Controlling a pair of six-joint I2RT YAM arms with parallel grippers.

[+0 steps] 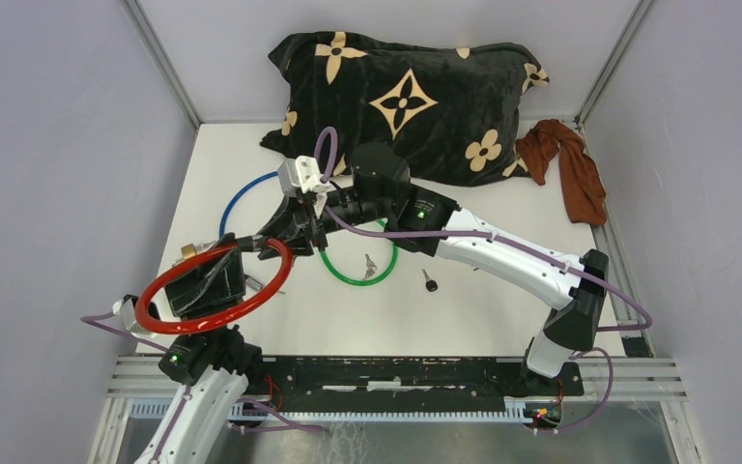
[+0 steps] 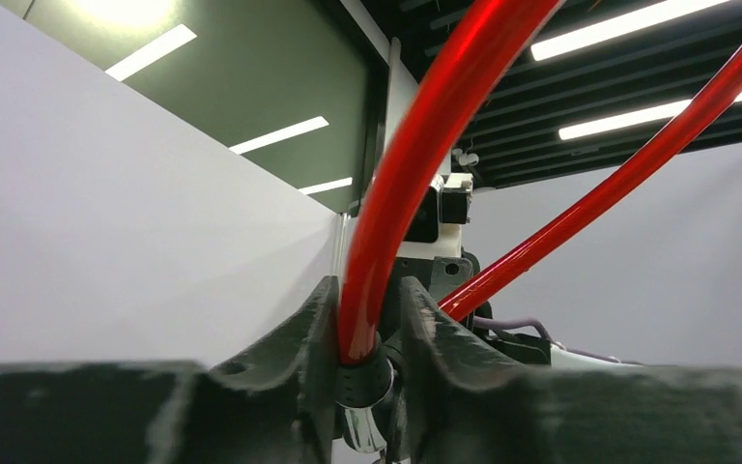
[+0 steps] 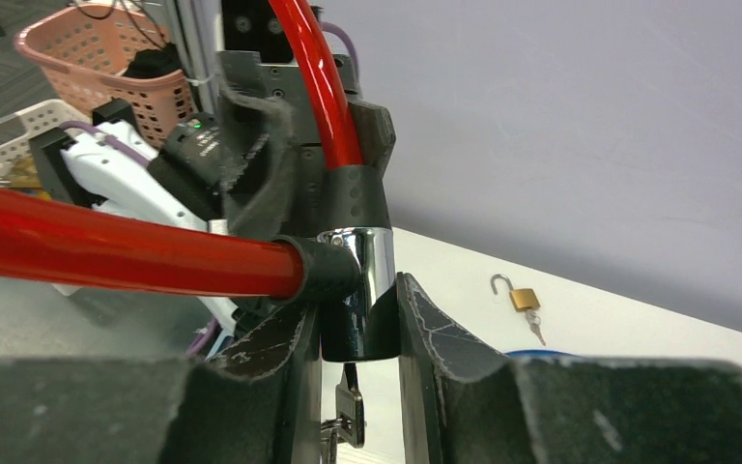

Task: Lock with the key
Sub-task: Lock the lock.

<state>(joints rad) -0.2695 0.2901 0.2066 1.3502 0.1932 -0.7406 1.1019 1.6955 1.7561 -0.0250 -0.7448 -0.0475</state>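
The red cable (image 2: 423,145) is already a closed loop. Both of its ends run into the barrel (image 3: 362,261), one from above the right claw (image 3: 353,298) and one from its left side. So the lock looks joined, and what is left is the locking itself.

The right claw is clamped on the barrel, one finger on each side, and holds it upright. Just above it, the left claw (image 2: 367,290) straddles the cable where it enters the black collar. Its fingers sit close against the cable, but I cannot tell whether they press it or only flank it.

Directly below the right claw, a key (image 3: 350,416) hangs from the barrel's lower end, apparently seated in the keyhole. Neither claw touches it.

Judging from this, the key is in but not yet turned, or at least nothing shows a turn. One claw needs to let go, reach under the barrel and twist the key while the other keeps the lock steady. A small padlock (image 3: 525,298) lies on the table beyond the right claw, apart from all this.
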